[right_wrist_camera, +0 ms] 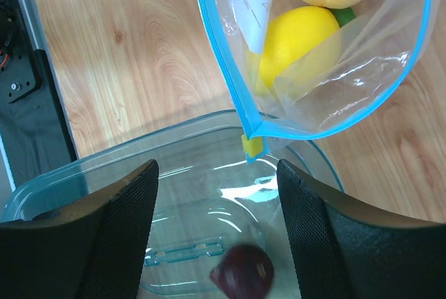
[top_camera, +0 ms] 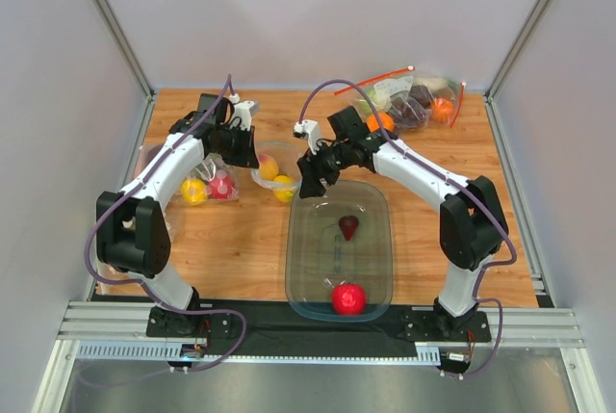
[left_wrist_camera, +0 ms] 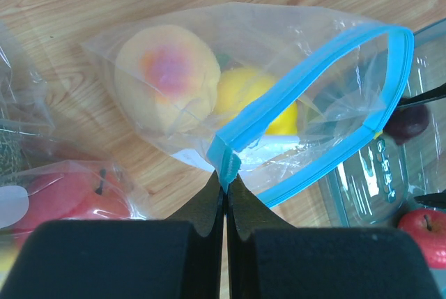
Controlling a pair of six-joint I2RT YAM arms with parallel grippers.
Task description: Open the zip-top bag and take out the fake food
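The zip-top bag lies on the wood with its light-blue mouth gaping open toward the tray. An orange-yellow peach and a yellow lemon are inside it. My left gripper is shut on the end of the blue zip strip. My right gripper is open and empty above the tray, just short of the bag's mouth and the lemon. The maroon plum and the red apple lie in the clear tray. The plum also shows under the right gripper.
Another clear bag with a red and a yellow fruit lies left of the left gripper. A larger bag with red zip strips holding orange, purple and green fruit lies at the back right. The enclosure's walls stand around the table.
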